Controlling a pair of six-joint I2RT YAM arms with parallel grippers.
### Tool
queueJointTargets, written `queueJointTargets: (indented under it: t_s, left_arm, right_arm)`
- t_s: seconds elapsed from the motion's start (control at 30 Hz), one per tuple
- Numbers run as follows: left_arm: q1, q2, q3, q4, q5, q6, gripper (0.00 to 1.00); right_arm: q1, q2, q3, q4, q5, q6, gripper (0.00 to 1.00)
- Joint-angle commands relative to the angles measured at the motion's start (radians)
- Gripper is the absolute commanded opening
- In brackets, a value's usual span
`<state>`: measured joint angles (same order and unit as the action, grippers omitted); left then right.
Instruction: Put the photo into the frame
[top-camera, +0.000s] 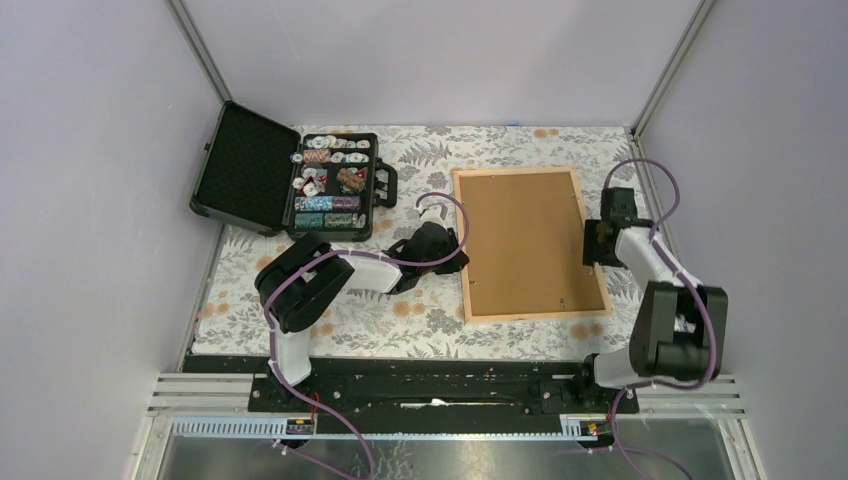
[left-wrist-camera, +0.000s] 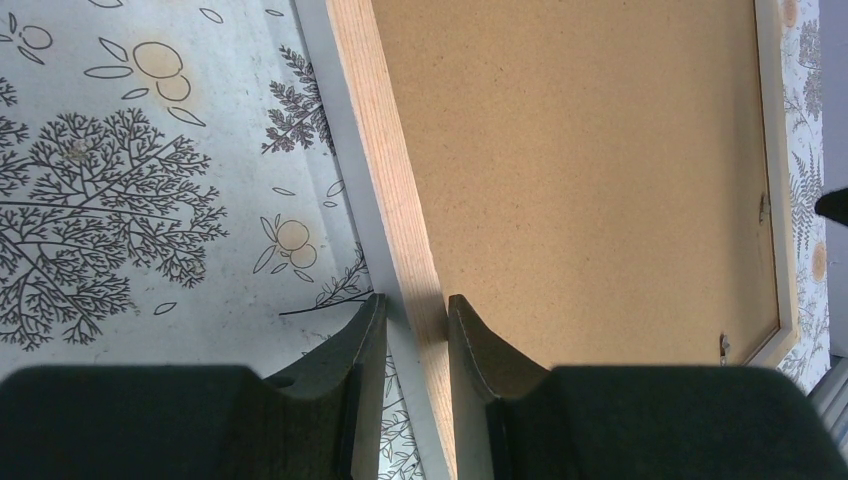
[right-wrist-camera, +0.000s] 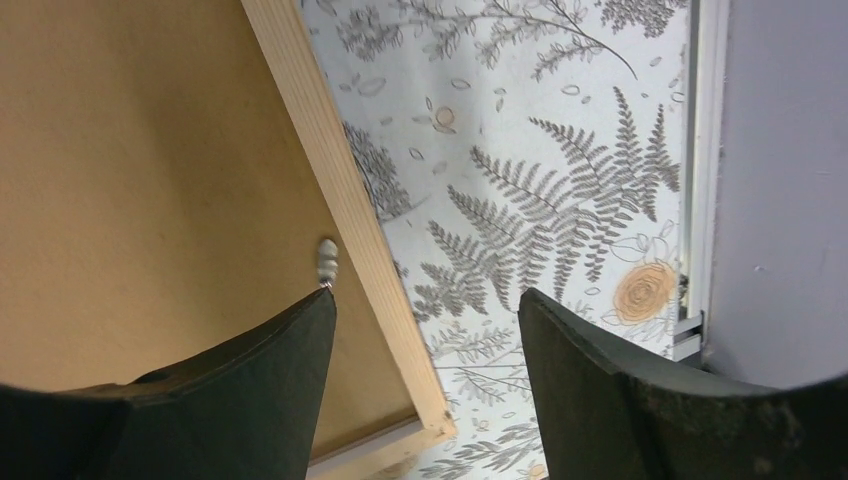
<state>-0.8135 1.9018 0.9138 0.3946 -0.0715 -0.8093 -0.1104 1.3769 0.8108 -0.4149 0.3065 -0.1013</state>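
Frame (top-camera: 535, 313) lies flat, right of centre on the floral table (top-camera: 400, 310), with its brown backing board (top-camera: 525, 240) facing up. Left hand (left-wrist-camera: 412, 305) is narrowed onto the frame's left wooden rail, pinching it. Right hand (right-wrist-camera: 425, 297) stands wide astride the right rail by the near corner, one finger over the board and the other over the cloth.
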Motion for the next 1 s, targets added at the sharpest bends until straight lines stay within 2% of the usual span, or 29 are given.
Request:
queueJointTargets:
  t_s: [0.0,0.17,0.3,0.5,0.7,0.97]
  left_arm:
    - [0.027,0.047,-0.029,-0.102,-0.043,0.029,0.0]
    - [0.027,0.048,-0.032,-0.099,-0.039,0.029,0.0]
    - [0.027,0.045,-0.033,-0.099,-0.042,0.029,0.0]
    - [0.027,0.043,-0.036,-0.097,-0.04,0.027,0.0]
    - [0.028,0.046,-0.036,-0.094,-0.036,0.026,0.0]
    - [0.032,0.051,-0.036,-0.089,-0.028,0.023,0.0]
  right_arm:
    - [0.005,0.139,0.16,-0.186,-0.025,0.211,0.72]
    - [0.003,0.138,0.147,-0.169,-0.046,0.292,0.67]
    - [-0.008,0.201,0.172,-0.218,-0.054,0.339,0.65]
    - [-0.02,0.246,0.18,-0.196,-0.026,0.352,0.62]
    - [-0.05,0.241,0.187,-0.175,-0.053,0.348,0.66]
    - [-0.055,0.26,0.194,-0.149,-0.119,0.366,0.65]
